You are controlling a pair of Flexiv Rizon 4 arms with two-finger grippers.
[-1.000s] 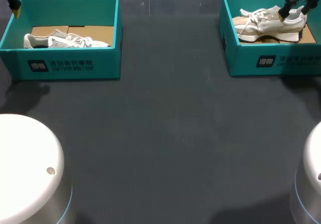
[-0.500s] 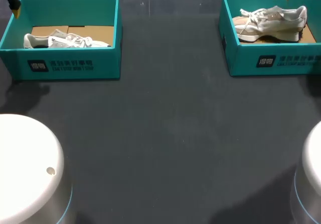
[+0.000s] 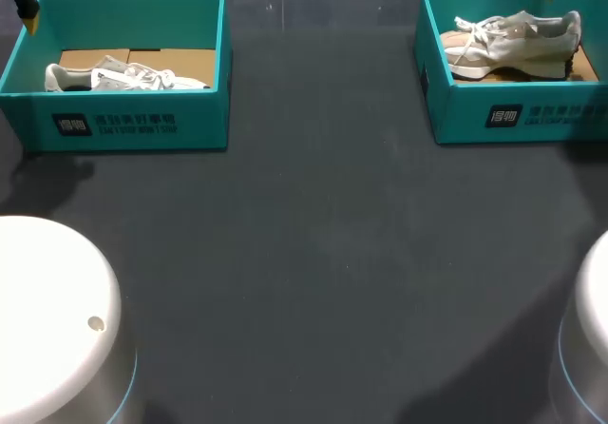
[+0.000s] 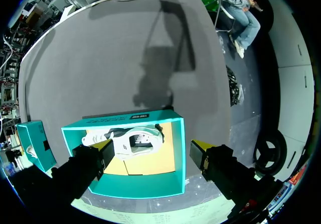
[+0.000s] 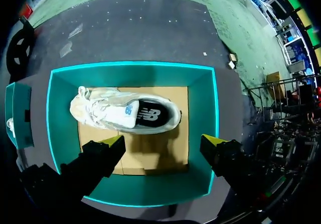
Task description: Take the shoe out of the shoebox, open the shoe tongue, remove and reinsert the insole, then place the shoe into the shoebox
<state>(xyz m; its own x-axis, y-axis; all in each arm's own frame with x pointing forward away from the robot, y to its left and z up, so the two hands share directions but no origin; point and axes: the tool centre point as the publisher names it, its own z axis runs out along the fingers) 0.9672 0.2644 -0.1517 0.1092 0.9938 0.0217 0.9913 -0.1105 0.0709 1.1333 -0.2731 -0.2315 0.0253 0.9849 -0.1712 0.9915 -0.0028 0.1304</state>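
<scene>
Two teal shoeboxes stand at the table's far side. The left shoebox (image 3: pixel 123 125) holds a white shoe (image 3: pixel 123 77) lying on its side. My left gripper (image 4: pixel 153 148) hangs open high above that shoebox (image 4: pixel 178 158), with the shoe (image 4: pixel 128 141) below and between its fingers. The right shoebox (image 3: pixel 513 115) holds a beige and white shoe (image 3: pixel 513 44). My right gripper (image 5: pixel 163 142) is open well above this shoebox (image 5: pixel 133 66), and its shoe (image 5: pixel 125 114) lies just ahead of the fingers, untouched. In the head view only a yellow fingertip of each gripper shows at the far edge.
Brown cardboard (image 5: pixel 150 153) lines the floor of the right box, and the left box has the same lining (image 3: pixel 180 63). Dark grey table (image 3: pixel 313 253) stretches between and in front of the boxes. Two white robot bases (image 3: pixel 47 319) stand at the near corners.
My right gripper has moved sideways near the shoe in the right box, at about the same height. The shoe stays in the box. The left arm has not moved.
</scene>
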